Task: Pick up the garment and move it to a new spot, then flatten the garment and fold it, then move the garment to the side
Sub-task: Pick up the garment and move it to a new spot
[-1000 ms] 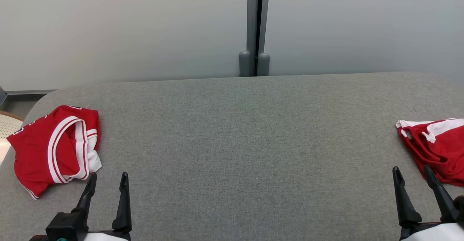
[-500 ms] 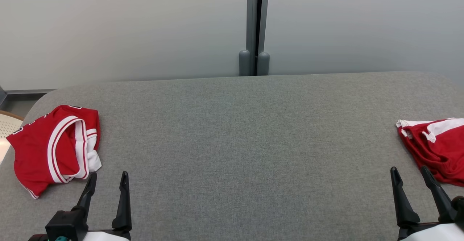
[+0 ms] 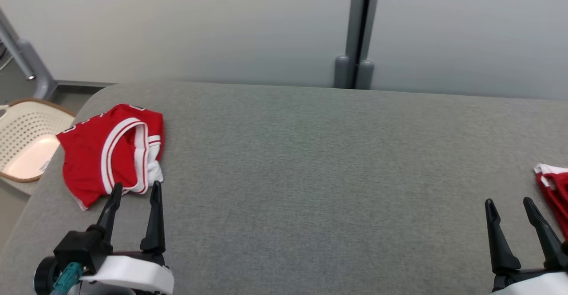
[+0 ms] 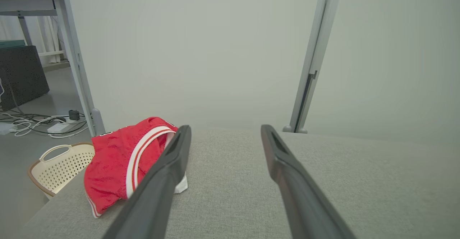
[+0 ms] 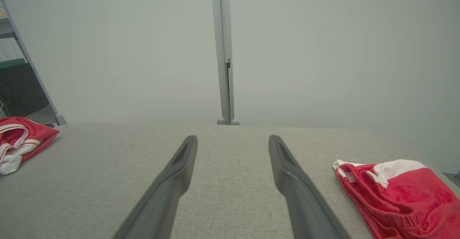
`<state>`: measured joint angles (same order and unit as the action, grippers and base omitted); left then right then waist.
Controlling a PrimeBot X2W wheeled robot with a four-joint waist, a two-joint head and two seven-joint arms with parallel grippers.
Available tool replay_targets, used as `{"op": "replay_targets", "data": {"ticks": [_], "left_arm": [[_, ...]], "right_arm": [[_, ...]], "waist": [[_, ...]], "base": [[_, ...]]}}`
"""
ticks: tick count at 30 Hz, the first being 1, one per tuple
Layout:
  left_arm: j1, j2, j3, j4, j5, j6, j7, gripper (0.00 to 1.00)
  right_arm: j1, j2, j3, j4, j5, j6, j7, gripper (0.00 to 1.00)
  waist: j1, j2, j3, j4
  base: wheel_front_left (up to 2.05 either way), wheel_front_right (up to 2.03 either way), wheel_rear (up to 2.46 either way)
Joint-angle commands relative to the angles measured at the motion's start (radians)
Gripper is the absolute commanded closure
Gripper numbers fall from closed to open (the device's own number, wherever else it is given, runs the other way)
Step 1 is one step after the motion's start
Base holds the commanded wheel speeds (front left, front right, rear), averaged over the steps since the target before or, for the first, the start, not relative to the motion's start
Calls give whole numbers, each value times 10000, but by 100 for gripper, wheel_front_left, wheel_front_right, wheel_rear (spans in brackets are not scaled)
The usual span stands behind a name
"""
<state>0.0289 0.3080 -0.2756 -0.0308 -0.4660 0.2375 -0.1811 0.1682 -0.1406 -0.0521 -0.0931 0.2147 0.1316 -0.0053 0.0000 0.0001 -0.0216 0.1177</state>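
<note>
Toward the worktop's (image 3: 310, 175) left the head has turned, choosing that red garment (image 3: 106, 153); left gripper (image 3: 136, 187) and right gripper (image 3: 508, 202) jaws open.

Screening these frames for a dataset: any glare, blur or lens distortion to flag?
Head view: flat, even light, no glare or hard shadows on the table. Left wrist view: the partition post leans, likely wide-angle or wrist tilt; the left tool softens toward the bottom edge. Right wrist view: the table weave is crisp.
</note>
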Motion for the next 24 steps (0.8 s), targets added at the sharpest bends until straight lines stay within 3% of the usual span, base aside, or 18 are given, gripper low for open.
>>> {"op": "replay_targets", "data": {"ticks": [1,2,3,6,11,24], "left_arm": [[-346,29,63,81,-38,-77,-104,0],[-346,29,63,81,-38,-77,-104,0],[-520,40,57,268,-40,-166,-151,0],[-778,88,117,501,-97,-282,-251,0],[-833,137,253,781,-198,-391,-378,0],[-830,136,269,1106,-333,-520,-541,0]], "right_arm": [[-6,-36,38,-150,-58,-18,36,0],[-6,-36,38,-150,-58,-18,36,0],[-37,-27,64,-274,-21,-18,94,0],[-70,-9,133,-380,-16,-17,162,0],[-141,-3,227,-357,-65,-17,225,0],[-244,2,357,-383,-152,-17,289,0]], "waist": [[0,-1,157,806],[0,-1,157,806],[0,-1,193,1295],[0,-1,186,1934],[0,-1,99,2633],[0,-1,113,2935]], "base": [[0,0,0],[0,0,0],[0,0,0],[0,0,0],[0,0,0],[0,0,0]]}}
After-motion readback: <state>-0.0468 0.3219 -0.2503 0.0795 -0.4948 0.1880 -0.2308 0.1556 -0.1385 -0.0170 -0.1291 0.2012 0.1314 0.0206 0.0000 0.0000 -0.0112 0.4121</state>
